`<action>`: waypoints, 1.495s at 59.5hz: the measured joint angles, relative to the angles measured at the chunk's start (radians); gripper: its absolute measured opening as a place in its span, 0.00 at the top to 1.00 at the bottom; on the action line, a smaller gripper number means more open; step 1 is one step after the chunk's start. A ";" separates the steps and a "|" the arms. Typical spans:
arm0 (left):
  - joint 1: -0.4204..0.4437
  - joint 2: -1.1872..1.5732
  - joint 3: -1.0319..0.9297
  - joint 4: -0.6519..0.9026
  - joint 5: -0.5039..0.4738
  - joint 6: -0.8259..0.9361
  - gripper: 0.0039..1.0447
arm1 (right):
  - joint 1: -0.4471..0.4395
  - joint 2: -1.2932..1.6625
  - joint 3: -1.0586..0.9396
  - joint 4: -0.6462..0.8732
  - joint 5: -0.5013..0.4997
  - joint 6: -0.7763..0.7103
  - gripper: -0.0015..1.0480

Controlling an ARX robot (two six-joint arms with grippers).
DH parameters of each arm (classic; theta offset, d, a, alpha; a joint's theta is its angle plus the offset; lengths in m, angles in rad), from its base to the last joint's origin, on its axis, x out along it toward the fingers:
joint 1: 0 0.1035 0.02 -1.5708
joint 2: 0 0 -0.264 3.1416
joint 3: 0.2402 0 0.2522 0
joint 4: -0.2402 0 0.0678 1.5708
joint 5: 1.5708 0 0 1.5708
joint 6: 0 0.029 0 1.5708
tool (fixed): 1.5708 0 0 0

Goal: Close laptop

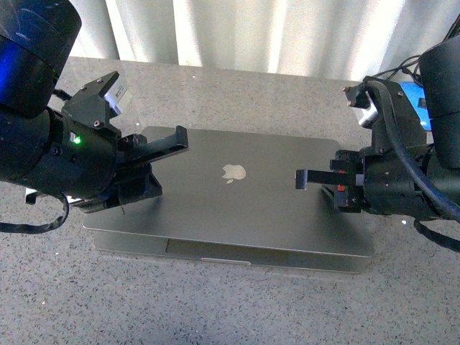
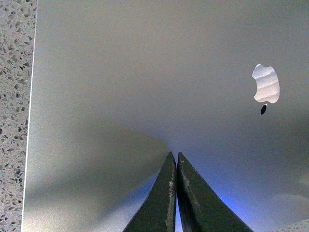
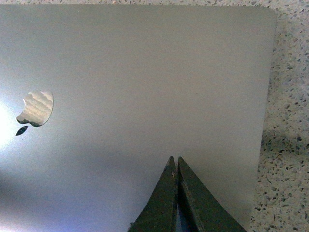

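Over laptop [image 1: 237, 208], left end effector [image 2: 174, 156] and right end effector [image 3: 175, 160] closed empty, base visible only frontally.

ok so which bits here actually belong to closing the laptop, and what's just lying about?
Job:
- laptop, lid lowered over its base
- left gripper, shut, over the lid
- right gripper, shut, over the lid

Lying about:
- blue object behind the right arm
- black cables beside it
- curtain
- speckled table

The left tool [image 2: 174, 157], fingers meeting, is pointing across the laptop [image 2: 120, 72] lid. Its apple logo [image 2: 266, 84] is gleaming. Speckled worktop [image 2: 14, 96] is bordering the lid.
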 joint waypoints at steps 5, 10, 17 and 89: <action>0.003 0.008 -0.005 0.010 0.000 -0.003 0.97 | 0.004 0.006 -0.003 0.008 0.000 0.002 0.99; 0.003 0.020 -0.008 0.022 0.002 -0.006 0.97 | 0.005 0.016 -0.007 0.016 -0.003 0.002 0.99; 0.003 0.034 -0.013 0.037 0.003 -0.015 0.97 | 0.005 0.029 -0.012 0.024 -0.006 0.001 0.99; 0.061 -0.003 -0.033 0.126 -0.029 -0.058 0.97 | -0.017 -0.065 -0.034 0.041 0.090 -0.113 0.99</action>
